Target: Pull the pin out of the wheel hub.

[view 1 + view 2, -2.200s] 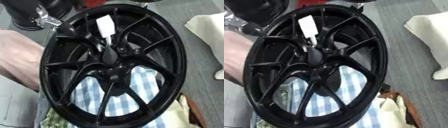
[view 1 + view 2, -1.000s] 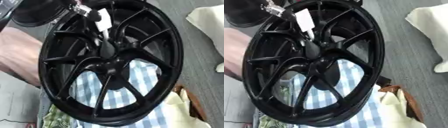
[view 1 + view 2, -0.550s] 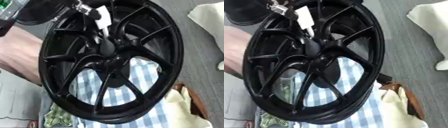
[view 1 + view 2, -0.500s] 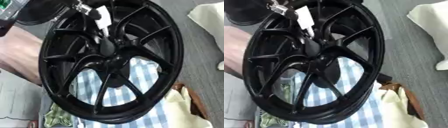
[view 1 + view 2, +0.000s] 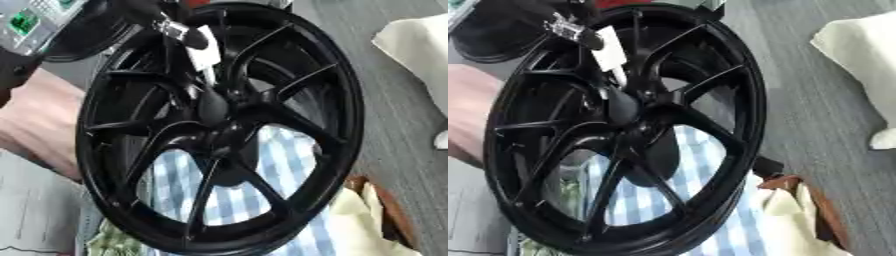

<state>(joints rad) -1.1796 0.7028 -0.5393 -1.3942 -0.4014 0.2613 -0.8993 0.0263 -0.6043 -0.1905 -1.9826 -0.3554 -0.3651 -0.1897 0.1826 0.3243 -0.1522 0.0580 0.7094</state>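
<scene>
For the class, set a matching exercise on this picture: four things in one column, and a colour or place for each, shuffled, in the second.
Things:
1. wheel
2. pin
3. checked cloth
4. left hand

Descriptions:
A. blue and white, seen through the lower spokes
B. black, with spokes meeting at a hub
C. white, standing out above the hub
D. at the top left, at the pin's upper end

Pairs: 1-B, 2-C, 3-A, 4-D
</scene>
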